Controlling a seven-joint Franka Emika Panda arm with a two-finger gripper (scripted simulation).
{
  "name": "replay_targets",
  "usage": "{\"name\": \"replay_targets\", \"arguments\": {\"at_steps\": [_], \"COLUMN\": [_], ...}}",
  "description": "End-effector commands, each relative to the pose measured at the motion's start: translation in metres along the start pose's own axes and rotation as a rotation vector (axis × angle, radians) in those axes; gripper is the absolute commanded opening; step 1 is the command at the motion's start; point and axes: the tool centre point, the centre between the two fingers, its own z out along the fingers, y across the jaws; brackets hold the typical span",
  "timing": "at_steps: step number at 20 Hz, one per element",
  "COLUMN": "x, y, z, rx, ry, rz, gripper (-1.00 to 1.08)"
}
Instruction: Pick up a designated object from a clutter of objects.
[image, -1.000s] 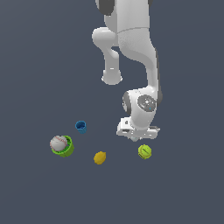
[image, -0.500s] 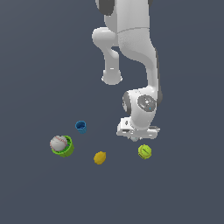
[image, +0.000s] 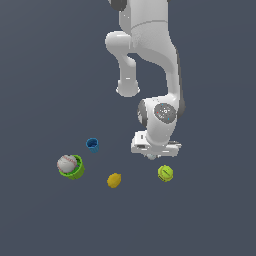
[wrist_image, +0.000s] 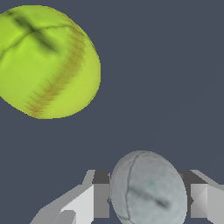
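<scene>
- Grasp step: my gripper (wrist_image: 146, 197) has a finger (wrist_image: 94, 199) on either side of the grey-white ball (wrist_image: 146, 188), seemingly clamped on it
- Ball sits low under the wrist, with the tennis ball (image: 165, 173) near it at about 5 o'clock in the exterior view
- Next I'd judge a straight, slow lift, keeping clear of the tennis ball
- Contact at the pads is cropped; in the exterior view the hand covers nearly all of the ball, and I can't find any yellow box

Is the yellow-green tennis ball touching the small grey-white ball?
Apart. The wrist view shows bare dark floor between the tennis ball and the grey-white ball.
</scene>
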Motion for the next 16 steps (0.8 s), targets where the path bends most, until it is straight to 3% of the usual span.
{"name": "replay_targets", "arguments": {"at_steps": [1, 16], "x": [0.002, 0.018], "y": [0.008, 0.087], "z": [-0.014, -0.160], "rx": [0.000, 0.002], "ry": [0.001, 0.001], "rz": [0.001, 0.000], "gripper": [-1.00, -1.00]}}
